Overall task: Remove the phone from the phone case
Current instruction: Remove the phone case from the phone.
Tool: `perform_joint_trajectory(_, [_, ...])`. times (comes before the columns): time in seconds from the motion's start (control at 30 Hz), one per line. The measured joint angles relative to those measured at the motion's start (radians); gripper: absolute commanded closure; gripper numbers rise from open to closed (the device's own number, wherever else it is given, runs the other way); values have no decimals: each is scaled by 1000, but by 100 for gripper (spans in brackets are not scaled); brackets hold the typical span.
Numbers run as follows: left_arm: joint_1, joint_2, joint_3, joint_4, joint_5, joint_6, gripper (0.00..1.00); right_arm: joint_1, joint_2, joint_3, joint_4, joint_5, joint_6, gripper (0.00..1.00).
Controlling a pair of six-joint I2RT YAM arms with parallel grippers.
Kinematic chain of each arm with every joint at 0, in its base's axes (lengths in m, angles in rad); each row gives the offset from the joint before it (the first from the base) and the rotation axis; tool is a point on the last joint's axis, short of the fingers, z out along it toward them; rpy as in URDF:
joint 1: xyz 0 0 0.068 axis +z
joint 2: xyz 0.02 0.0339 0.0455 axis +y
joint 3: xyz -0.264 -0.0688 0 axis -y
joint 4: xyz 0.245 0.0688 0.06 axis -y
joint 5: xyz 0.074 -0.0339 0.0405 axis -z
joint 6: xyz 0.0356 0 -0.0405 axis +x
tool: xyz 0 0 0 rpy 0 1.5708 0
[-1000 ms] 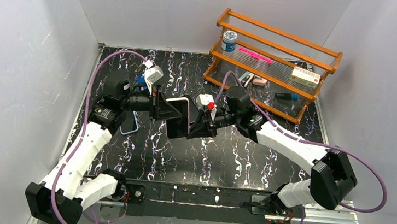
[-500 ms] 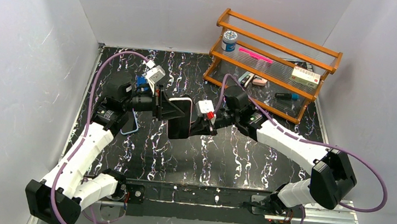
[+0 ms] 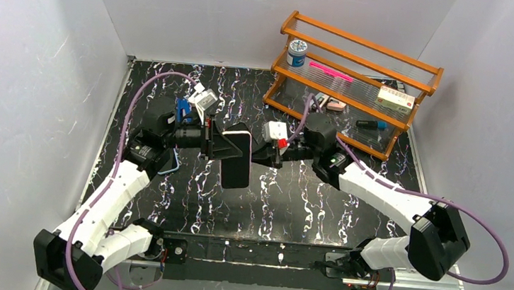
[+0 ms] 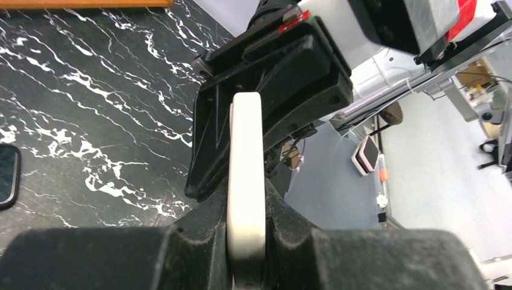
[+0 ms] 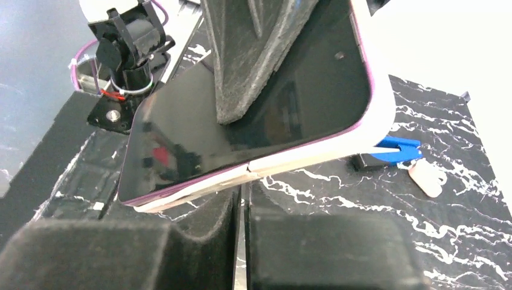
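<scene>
A: The left gripper (image 3: 213, 141) has its jaws pinching the phone case (image 4: 246, 181) at its 9 o'clock edge, phone (image 3: 236, 159) inside, above the surface (image 3: 292, 198).
B: And the right gripper (image 3: 256, 152), at 3 o'clock?
A: Jaws pressed together against the case rim. If they skid off, or the left pinch slackens, everything could drop

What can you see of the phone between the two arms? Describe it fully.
The phone has a glossy black screen and sits in a smooth cream case edged in purple. It is held above the marbled table, the left claw clamped across screen and back. The shut right claw sits at its opposite edge.
</scene>
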Motion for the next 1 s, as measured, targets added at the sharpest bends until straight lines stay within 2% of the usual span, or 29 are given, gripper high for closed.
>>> perform_joint_trajectory(0.07, [0,-3,-23,24,-3,-21,100,-8,-21,-45,86,5,93,76])
perform_joint_trajectory(0.1, [0,-5,-39,43,-5,-39,100,-11,-28,-65,118,11,136,70])
perform_joint_trajectory(0.2, [-5,-16,-90,106,-28,-105,100,-16,-45,-105,156,68,240,56])
perform_joint_trajectory(0.27, [-6,-21,-115,155,-56,-146,100,-23,-67,-132,167,140,299,50])
perform_joint_trajectory(0.53, [-6,-23,-247,402,-193,-361,100,-36,-236,-262,160,374,500,46])
perform_joint_trajectory(0.73, [-6,-25,-306,493,-340,-470,100,-35,-320,-374,196,459,682,45])
perform_joint_trajectory(1.0, [-5,-32,-384,569,-469,-588,100,-35,-333,-465,325,503,1043,44])
